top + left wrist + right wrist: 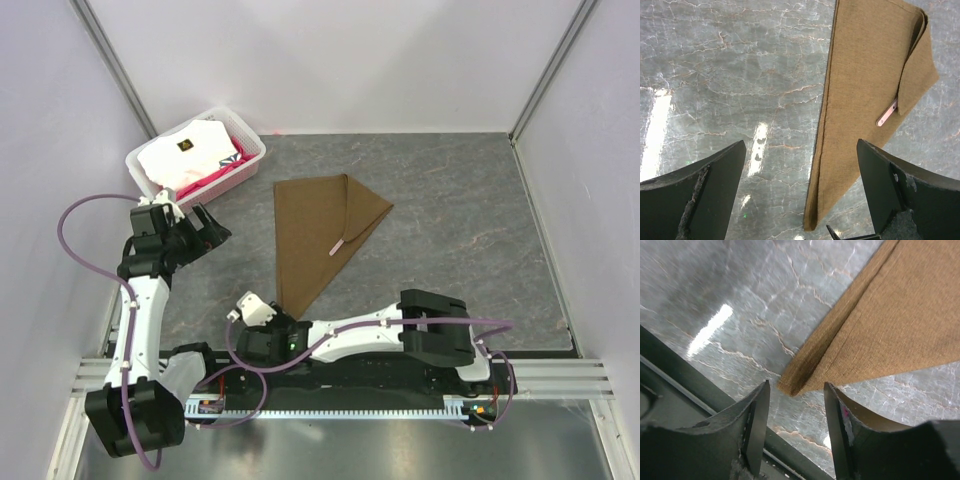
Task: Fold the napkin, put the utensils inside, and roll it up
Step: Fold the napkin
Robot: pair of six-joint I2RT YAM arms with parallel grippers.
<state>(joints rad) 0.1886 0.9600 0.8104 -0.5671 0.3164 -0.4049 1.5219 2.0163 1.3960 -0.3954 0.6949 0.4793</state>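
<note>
**Operator:** Where are the napkin and the utensil?

**Technician:** The napkin (318, 232) lies flat on the table (460, 210), folded into a triangle with its narrow tip toward the arm bases. The utensil (887, 114) is tucked under the folded flap, and only its pink handle end protrudes.

**Operator:** What is the jaw status?

**Technician:** The left gripper (800, 144) has its jaws wide and hangs just left of the napkin. The right gripper (796, 386) has its jaws partly apart, with the napkin tip between them, unclamped.

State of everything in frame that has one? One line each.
napkin: folded into a triangle, lying flat on the table.
utensil: tucked under the napkin's flap, pink handle end poking out.
left gripper: wide open, empty, clear of the napkin.
right gripper: open, one finger on either side of the napkin's near corner, not clamped.
basket: upright, holding folded white and pink cloths.
</note>
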